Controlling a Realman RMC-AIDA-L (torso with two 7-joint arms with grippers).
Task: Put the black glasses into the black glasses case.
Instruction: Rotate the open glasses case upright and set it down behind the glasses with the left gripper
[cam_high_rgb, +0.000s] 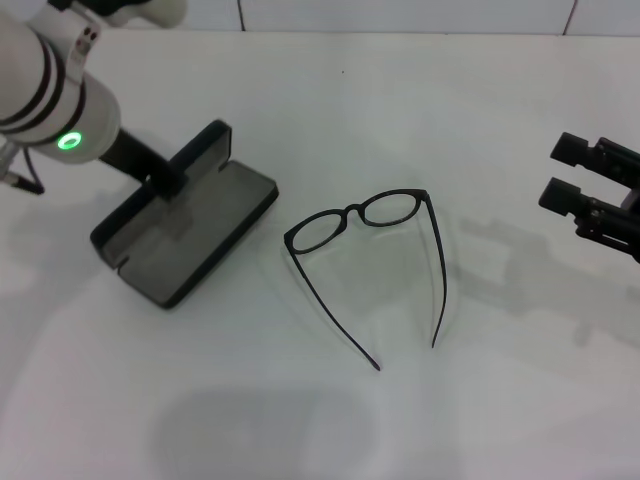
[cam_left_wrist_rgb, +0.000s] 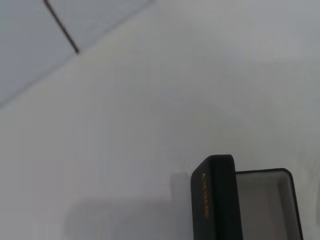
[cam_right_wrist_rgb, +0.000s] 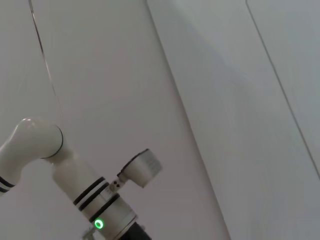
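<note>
There is one pair of black glasses (cam_high_rgb: 372, 225) and one black glasses case (cam_high_rgb: 185, 220), both lying on the white table (cam_high_rgb: 420, 110). Two robot arms are showing in the head view.

The black glasses are sitting unfolded near the middle of the table, to the right of the case and apart from it. The frame is thin, with two small oval clear lenses, and the two long slender temple arms are pointing toward the near side.

The black glasses case is lying open on the left side. Its lid is standing up at the far-left edge and the grey lining is facing up. In the left wrist view, small orange letters are showing on the outside of the lid.

The left gripper (cam_high_rgb: 170, 180) is reaching down onto the lid edge of the case; I cannot tell how its fingers stand. The right gripper (cam_high_rgb: 572, 172) is hanging at the right edge, well apart from the glasses, with its fingers spread and holding nothing.
</note>
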